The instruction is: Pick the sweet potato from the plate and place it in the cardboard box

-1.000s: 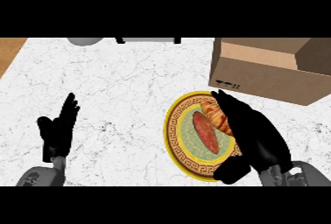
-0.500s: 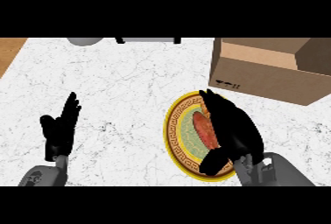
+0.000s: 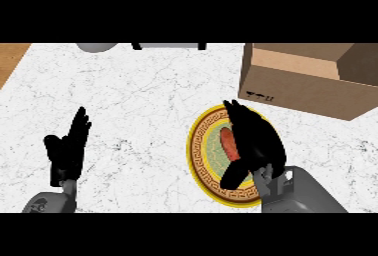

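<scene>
A yellow plate (image 3: 201,155) with a patterned rim lies right of the counter's middle. On it rests the reddish sweet potato (image 3: 227,143), only its left side showing. My right hand (image 3: 257,140) lies over the plate, covering the rest of the sweet potato, fingers straight and pointing away, thumb low at the left. The open cardboard box (image 3: 295,87) stands at the back right, beyond the plate. My left hand (image 3: 68,149) rests open at the left, fingers up, away from everything.
White marble counter (image 3: 140,100) with a wooden strip (image 3: 11,57) at the far left corner. A grey round object (image 3: 96,47) and a dark-framed item (image 3: 168,46) sit at the back edge.
My right hand has slid left and forward over the plate, now covering most of the sweet potato. The left hand has barely moved.
</scene>
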